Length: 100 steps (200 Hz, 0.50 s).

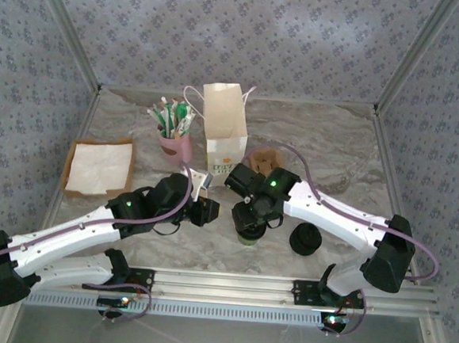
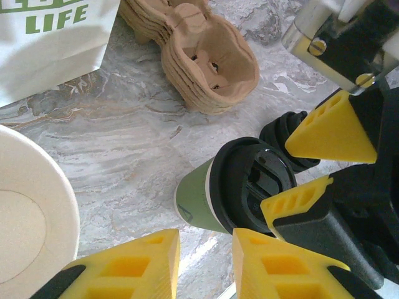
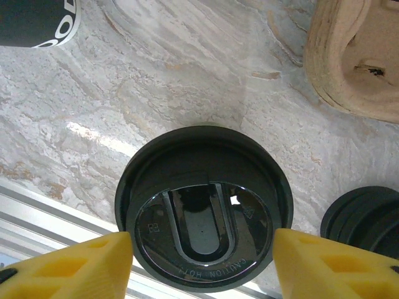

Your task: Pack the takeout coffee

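Right pincer [image 3: 203,237] is spread, pointing down with one finger either side of the round black plastic lid on the small green paper takeout coffee [image 2: 206,202]. It looks lined up to seat the lid or take a top grab, and no pinch is visible. Coffee stands upright mid-surface by the near edge, directly under that pincer. The left pincer [image 2: 206,249] is just beside it, narrowly apart and empty, likely standing by, and the tall white paper bag [image 1: 223,127] is further toward the far edge.

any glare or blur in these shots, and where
Right wrist view: sheen on the glossy black lid, a bright patch on the marble table, yellow fingers soft. Left wrist view: the near cream cup looks soft. Top view: even light, no strong glare.
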### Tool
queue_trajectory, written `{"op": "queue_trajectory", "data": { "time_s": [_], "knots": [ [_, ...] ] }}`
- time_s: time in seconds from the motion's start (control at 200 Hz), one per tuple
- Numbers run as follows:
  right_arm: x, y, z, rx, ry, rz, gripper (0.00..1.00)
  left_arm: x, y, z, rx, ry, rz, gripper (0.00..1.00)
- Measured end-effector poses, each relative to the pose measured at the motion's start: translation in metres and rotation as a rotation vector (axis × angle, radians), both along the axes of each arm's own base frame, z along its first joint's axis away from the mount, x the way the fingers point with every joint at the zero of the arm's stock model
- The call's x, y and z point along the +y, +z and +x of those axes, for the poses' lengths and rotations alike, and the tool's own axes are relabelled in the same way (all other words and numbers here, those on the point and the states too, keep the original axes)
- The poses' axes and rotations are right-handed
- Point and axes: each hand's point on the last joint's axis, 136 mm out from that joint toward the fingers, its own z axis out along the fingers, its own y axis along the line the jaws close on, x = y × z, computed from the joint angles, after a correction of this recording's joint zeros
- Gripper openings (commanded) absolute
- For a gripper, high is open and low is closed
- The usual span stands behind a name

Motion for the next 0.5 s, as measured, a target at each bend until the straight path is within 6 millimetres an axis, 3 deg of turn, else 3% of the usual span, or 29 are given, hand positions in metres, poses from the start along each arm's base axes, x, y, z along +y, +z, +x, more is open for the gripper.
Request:
{"op": "queue_trajectory", "data": {
  "time_s": [0.195, 0.5],
  "knots": [
    [0.0009, 0.0009, 0.0052, -0.006, 0.000, 0.014, 0.51, -0.0005, -0.0013, 0.0003, 0.002, 0.000, 0.004, 0.28],
    [0.0065, -0.0049, 0.0101, -0.005, 0.007, 0.011, 0.51, -0.0010, -0.0038, 0.0006, 0.007, 0.000, 0.011, 0.28]
  ]
}}
